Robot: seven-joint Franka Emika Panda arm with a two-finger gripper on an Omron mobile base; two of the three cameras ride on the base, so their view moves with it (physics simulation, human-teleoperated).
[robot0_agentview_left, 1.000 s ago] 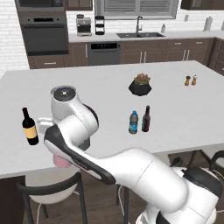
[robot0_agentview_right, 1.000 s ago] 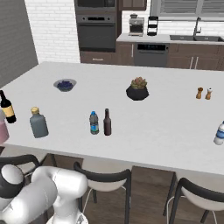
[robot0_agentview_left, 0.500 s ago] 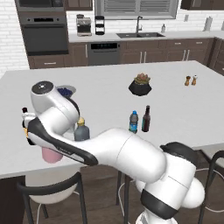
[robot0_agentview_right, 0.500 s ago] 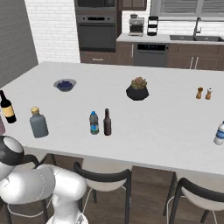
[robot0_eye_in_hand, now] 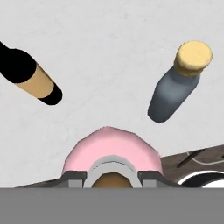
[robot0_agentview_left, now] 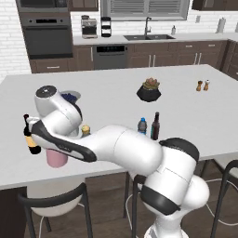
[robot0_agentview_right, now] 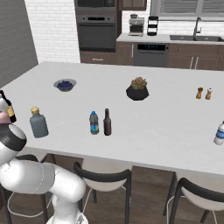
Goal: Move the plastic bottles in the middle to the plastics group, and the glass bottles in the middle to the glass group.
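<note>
White and wide, the kitchen counter [robot0_agentview_right: 144, 131] carries all the bottles, with dark cabinets and an oven behind it. At its left end the gripper [robot0_eye_in_hand: 113, 178] pinches the neck of the pink bottle [robot0_agentview_left: 57, 158], just under the tan stopper, and holds it upright over the front edge. I judge the bottle is kept upright so that it can be put down standing, beside the others of its kind. Close to it stand the wine bottle [robot0_agentview_left: 31, 142] with the yellow label and the grey flask [robot0_agentview_right: 38, 123]; this is the glass group, so the pink bottle is almost at its place. In the middle of the counter the small water bottle [robot0_agentview_right: 93, 123] and the slim brown bottle [robot0_agentview_right: 107, 122] stand side by side, not yet moved. Another clear bottle [robot0_agentview_right: 219, 133] waits at the far right edge; probably the plastics group is there.
</note>
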